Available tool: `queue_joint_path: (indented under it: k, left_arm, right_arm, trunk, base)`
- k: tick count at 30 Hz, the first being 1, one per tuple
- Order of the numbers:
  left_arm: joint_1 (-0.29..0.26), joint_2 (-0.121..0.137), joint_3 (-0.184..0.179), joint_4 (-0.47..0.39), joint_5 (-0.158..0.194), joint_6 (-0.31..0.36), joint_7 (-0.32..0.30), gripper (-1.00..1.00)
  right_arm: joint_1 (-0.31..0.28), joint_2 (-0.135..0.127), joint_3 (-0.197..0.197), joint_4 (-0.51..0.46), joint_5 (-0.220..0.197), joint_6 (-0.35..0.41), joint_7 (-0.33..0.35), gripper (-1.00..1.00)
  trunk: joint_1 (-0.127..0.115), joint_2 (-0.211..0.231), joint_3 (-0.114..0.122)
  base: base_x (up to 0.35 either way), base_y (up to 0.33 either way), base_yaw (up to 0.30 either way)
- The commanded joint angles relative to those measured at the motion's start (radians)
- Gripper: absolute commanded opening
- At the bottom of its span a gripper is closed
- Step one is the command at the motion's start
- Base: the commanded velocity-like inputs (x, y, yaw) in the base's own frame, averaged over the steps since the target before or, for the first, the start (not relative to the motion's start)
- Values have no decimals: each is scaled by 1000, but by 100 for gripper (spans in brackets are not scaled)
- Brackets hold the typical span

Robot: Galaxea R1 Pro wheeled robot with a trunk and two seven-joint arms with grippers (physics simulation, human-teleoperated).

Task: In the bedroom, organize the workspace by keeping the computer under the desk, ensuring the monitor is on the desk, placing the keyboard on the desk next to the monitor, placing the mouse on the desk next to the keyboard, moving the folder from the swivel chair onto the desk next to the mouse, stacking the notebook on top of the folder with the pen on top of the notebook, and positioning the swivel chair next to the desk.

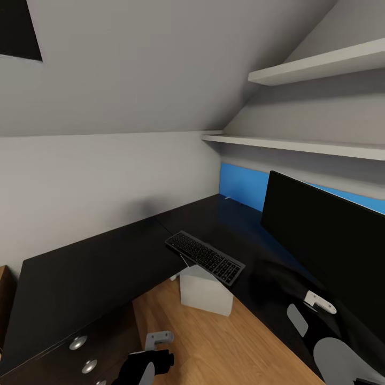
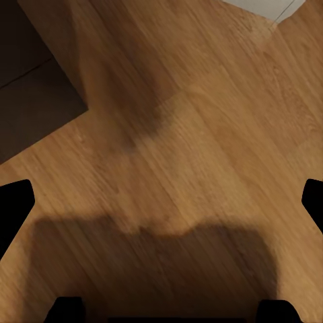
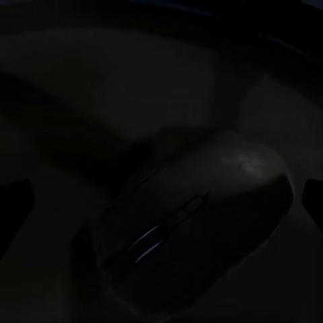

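The black worktop (image 1: 91, 267) carries the monitor (image 1: 326, 251), cut off at the frame edge, and the keyboard (image 1: 206, 256) overhanging the computer (image 1: 206, 291). The mouse (image 3: 195, 229) lies dim between the right fingers (image 3: 313, 198), spread apart; left fingers (image 2: 15, 202) spread over wooden floor (image 2: 182, 148).

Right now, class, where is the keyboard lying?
In the head view the keyboard lies on the desk at its inner corner edge, left of the monitor, above the computer.
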Motion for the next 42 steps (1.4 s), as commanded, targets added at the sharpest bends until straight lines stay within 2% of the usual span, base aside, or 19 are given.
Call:
queue_joint_path:
  k: [1, 15, 42]
  left_arm:
    - [-1, 0, -2, -1, 11, 3, 9, 100]
    - [-1, 0, -2, -1, 11, 3, 8, 100]
    - [-1, 0, -2, -1, 11, 3, 8, 100]
  right_arm:
    - [0, 0, 0, -2, -5, 5, -4, 100]
    - [0, -13, 0, -1, -7, 6, -5, 100]
    - [0, -13, 0, 1, -8, 8, -31, 100]
  trunk:
    - [0, -1, -1]
    - [0, -1, -1]
    - [0, -1, -1]
  base:
    - [0, 0, 0]
    - [0, 0, 0]
    - [19, 0, 0]
